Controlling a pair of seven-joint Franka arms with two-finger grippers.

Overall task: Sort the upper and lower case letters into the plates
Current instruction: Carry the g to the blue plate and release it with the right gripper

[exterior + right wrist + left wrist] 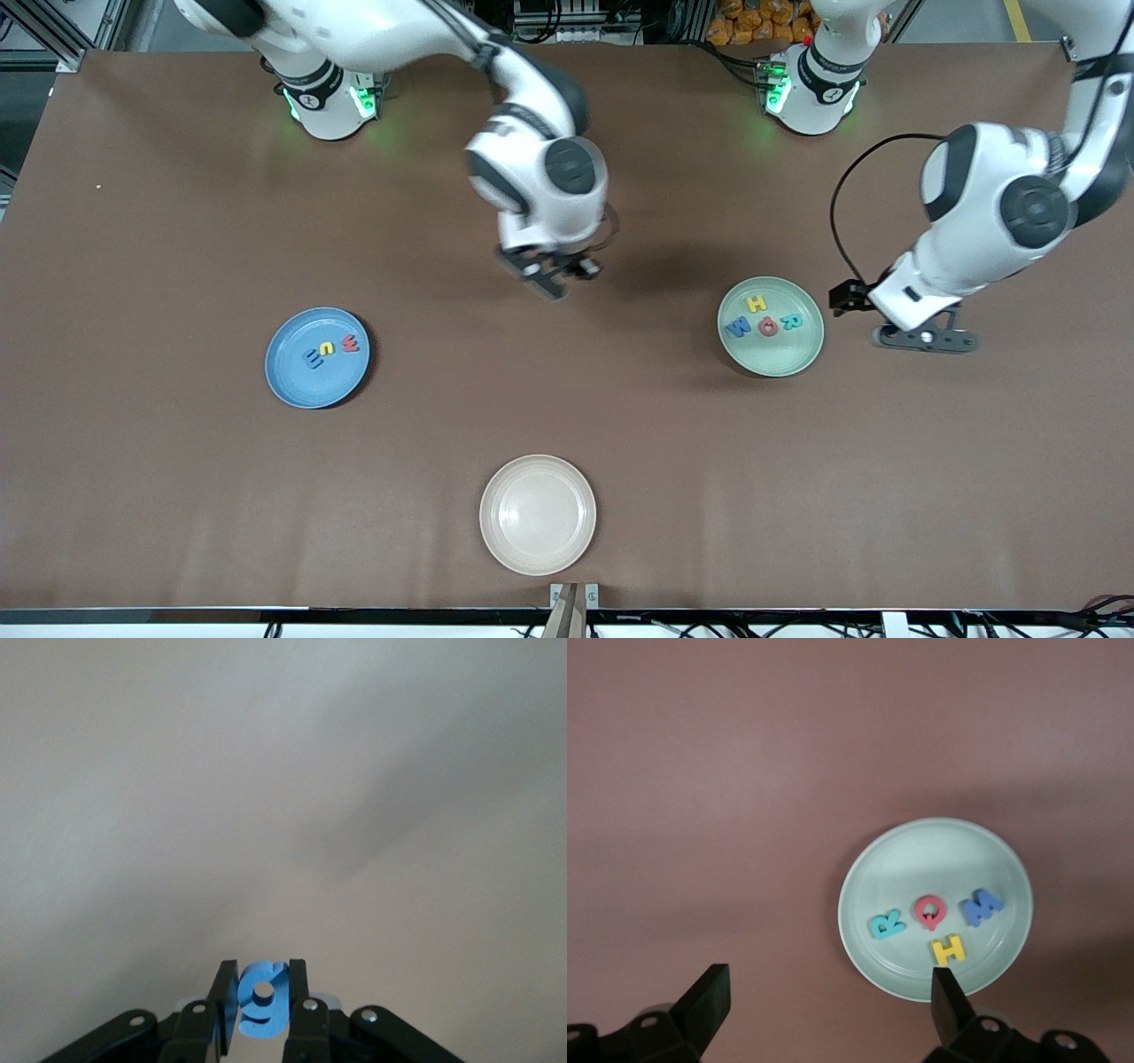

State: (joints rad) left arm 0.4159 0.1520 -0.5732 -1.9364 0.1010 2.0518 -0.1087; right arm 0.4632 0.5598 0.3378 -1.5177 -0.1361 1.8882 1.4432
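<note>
1. Brown matte table (177,496) fills the front view, with both arm bases standing along its farthest edge.
2. Right gripper (554,273) hangs over bare table about midway between the two ends; its fingers (299,988) are pressed onto a blue lower-case g (264,999), which sits pinched upright between them.
3. Left gripper (926,338) hovers over the table just beside the pale green plate (802,359), toward the left arm's end — its fingers (704,997) stand spread wide with nothing between them.
4. That pale green plate holds four capitals: a yellow H (756,304), a teal R (792,322), a red Q (769,328) in the middle and a blue M (738,329). H lies farthest from the front camera; M is toward the right arm's end, R toward the left arm's end.
5. Toward the right arm's end lies the blue plate (297,381), well apart from the green one. It carries three small letters in a slanted row — a red one (351,344), a yellow one (328,349) and a blue one (312,358).
6. Nearest the front camera, between the two coloured plates, sits a cream-white plate (538,515).
</note>
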